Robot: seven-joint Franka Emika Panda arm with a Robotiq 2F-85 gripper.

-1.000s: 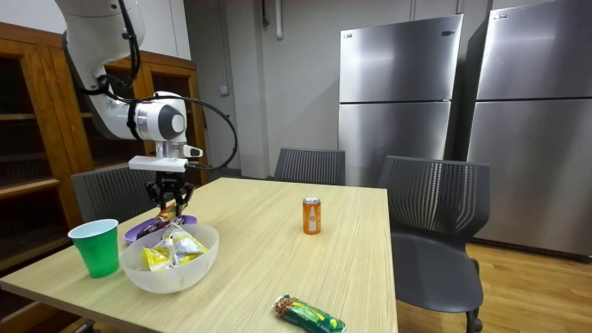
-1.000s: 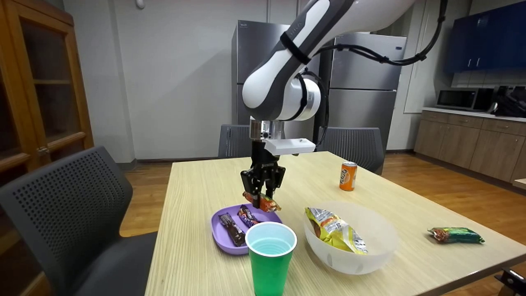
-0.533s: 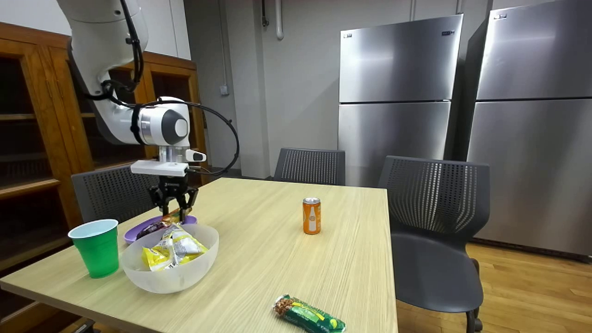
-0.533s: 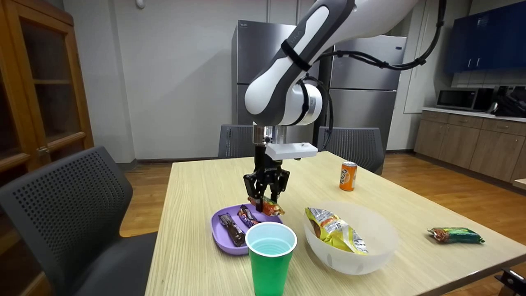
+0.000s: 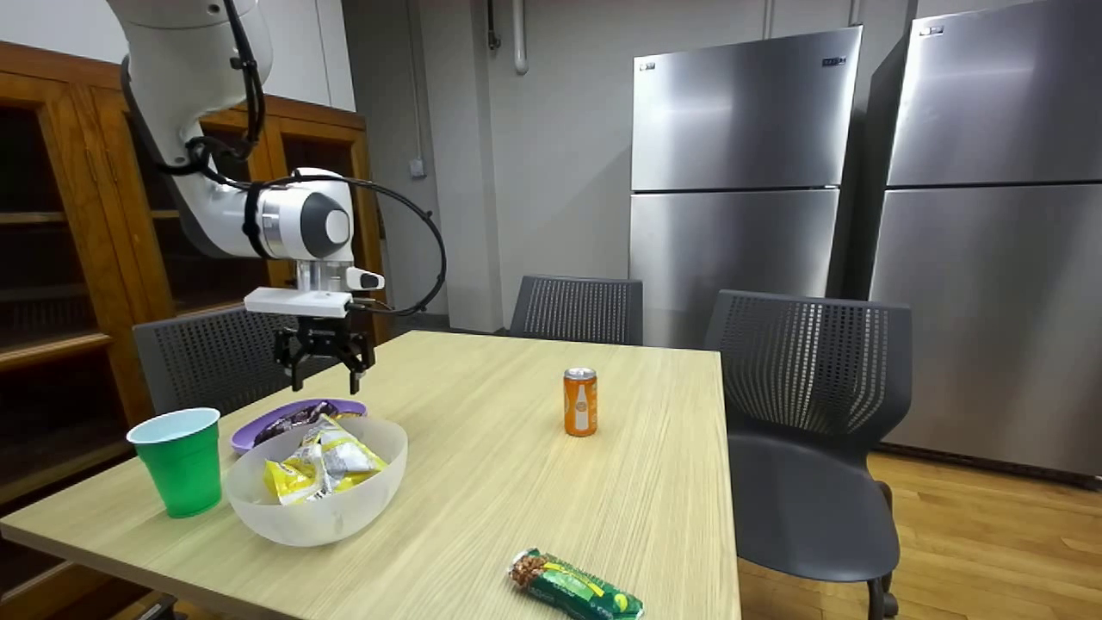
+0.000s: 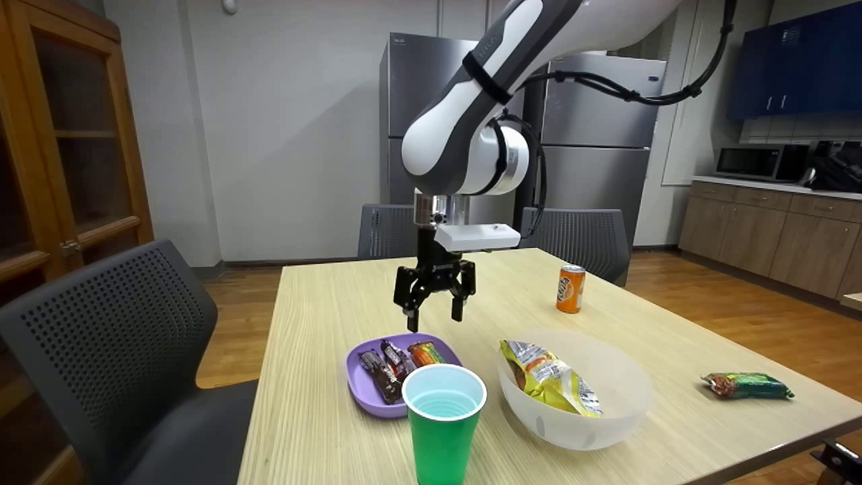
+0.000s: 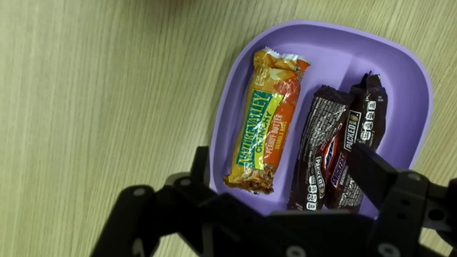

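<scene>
Granola bar (image 7: 266,125) below hand (image 6: 435,325)

- The arm (image 6: 448,128) slopes in from the top edge in both exterior views, then bends above the wrist.
- The wrist (image 5: 323,226) stands directly over the gripper (image 5: 325,385), which points straight down.
- The fingers (image 7: 200,162) are spread wide, showing dark in the lower part of the wrist view, one to each side.

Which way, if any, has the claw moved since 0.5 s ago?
Yes, up: in an exterior view, the claw overlapped the tray; now a gap shows between them.
</scene>
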